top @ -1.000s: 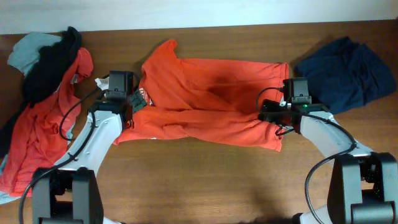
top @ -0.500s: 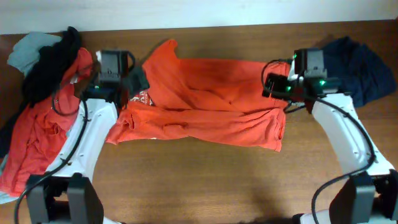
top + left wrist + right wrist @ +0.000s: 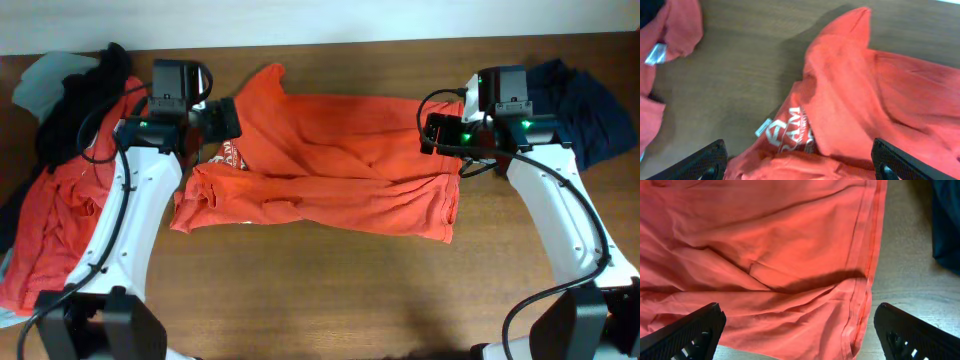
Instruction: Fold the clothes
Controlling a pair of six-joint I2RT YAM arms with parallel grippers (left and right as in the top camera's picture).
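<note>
Overhead view: illumination is bright and even, coming from above. The tabletop (image 3: 330, 290) carries only faint, soft-edged shadows beside the arms. The pale strip (image 3: 320, 20) along the top edge is overexposed. Green indicator lights (image 3: 520, 125) glow on the right arm (image 3: 560, 210). Focus is sharp across the frame.

Left wrist view: the image is slightly soft. A broad, diffuse shadow lies on the tabletop beside the T-shirt (image 3: 855, 100). The left claw (image 3: 800, 162) is dark and blurred at the bottom corners.

Right wrist view: fabric folds are crisp. A dark shadow band crosses the T-shirt. The tabletop shows a pale sheen at right. The right claw (image 3: 800, 332) is dark and defocused.
</note>
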